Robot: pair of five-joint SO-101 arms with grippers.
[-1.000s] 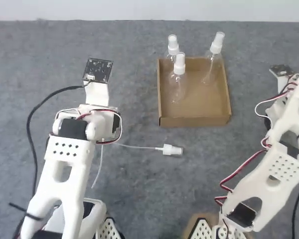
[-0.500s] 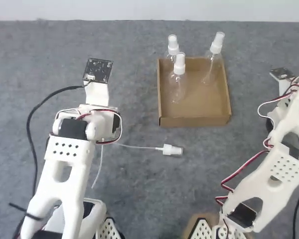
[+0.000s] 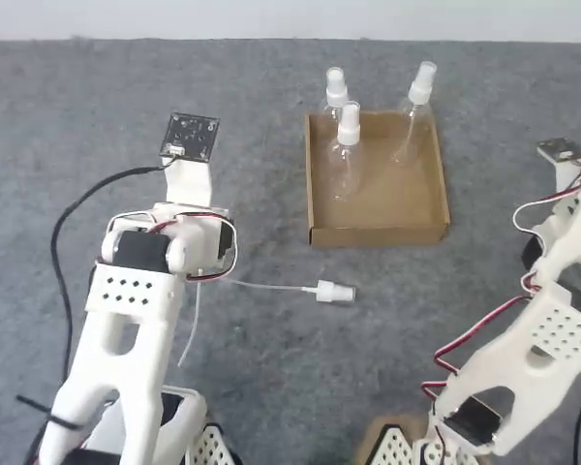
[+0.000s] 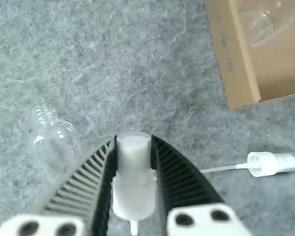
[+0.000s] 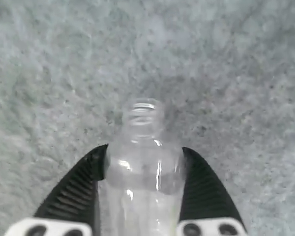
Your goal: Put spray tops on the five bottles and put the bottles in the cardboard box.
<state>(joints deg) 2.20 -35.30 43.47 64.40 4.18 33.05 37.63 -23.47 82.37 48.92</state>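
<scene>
- L gripper [image 4: 132, 143] clamped on white spray top [image 4: 132, 187], left of cardboard box [image 3: 378, 233].
- R gripper [image 5: 143, 152] closed round uncapped bottle [image 5: 143, 128], right of box.
- 3 capped bottles [image 3: 349, 145] in box.
- Loose top [image 3: 334, 292] in front of box.

Three capped bottles [image 3: 349, 136] standing in the cardboard box [image 3: 378, 233], a loose spray top [image 3: 335, 291] on the table [image 3: 271, 116] in front of it. Clamped in my left pincer [image 4: 132, 141], another top [image 4: 132, 169], bare bottle [image 4: 54, 142] nearby; in my right pincer [image 5: 143, 150], an open bottle [image 5: 143, 169].
</scene>
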